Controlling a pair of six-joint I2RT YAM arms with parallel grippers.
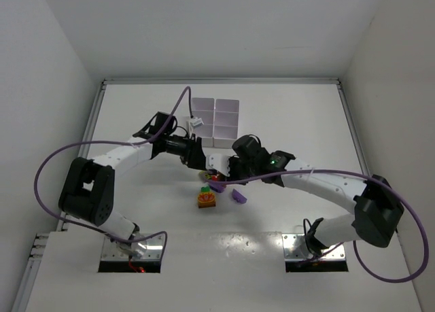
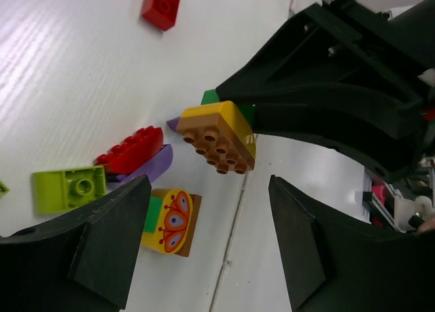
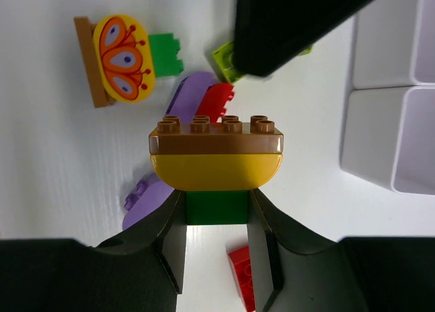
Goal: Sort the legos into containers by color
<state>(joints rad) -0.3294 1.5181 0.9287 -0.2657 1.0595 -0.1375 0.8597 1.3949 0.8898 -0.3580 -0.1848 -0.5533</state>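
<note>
Reaching over the white table (image 1: pixel 306 122) from both sides, my two arms meet just on the near side of the tray (image 1: pixel 214 122), the white two-by-three grid of containers. I give every place from that tray.

My left gripper (image 2: pixel 209 189) hangs off the tray's near left corner. Its jaws stand apart and there is nothing between the pads.

My right gripper (image 3: pixel 216 204) sits close beside it, off the tray's near edge toward the right. It is clamped on a three-brick stack (image 3: pixel 216 152): my fingers pinch the green bottom brick, a yellow brick rides on that, and a brown studded one caps it. The stack looks to be off the tabletop, though I cannot be sure.

The other legos lie loose on the table, all farther from the tray than my grippers and none inside it:
- A butterfly piece (image 2: pixel 170 220) — a yellow oval printed in orange, joined to brown and green — lies under my open left jaws.
- A red brick (image 2: pixel 129 151) rests on a purple brick (image 2: pixel 146 168).
- A lime brick (image 2: pixel 68 188) lies just beside those two.
- A second red brick (image 2: pixel 162 3) lies apart from them.
- A purple wedge (image 1: pixel 238 196) lies out toward the tray's right side, nearest my bases.
</note>
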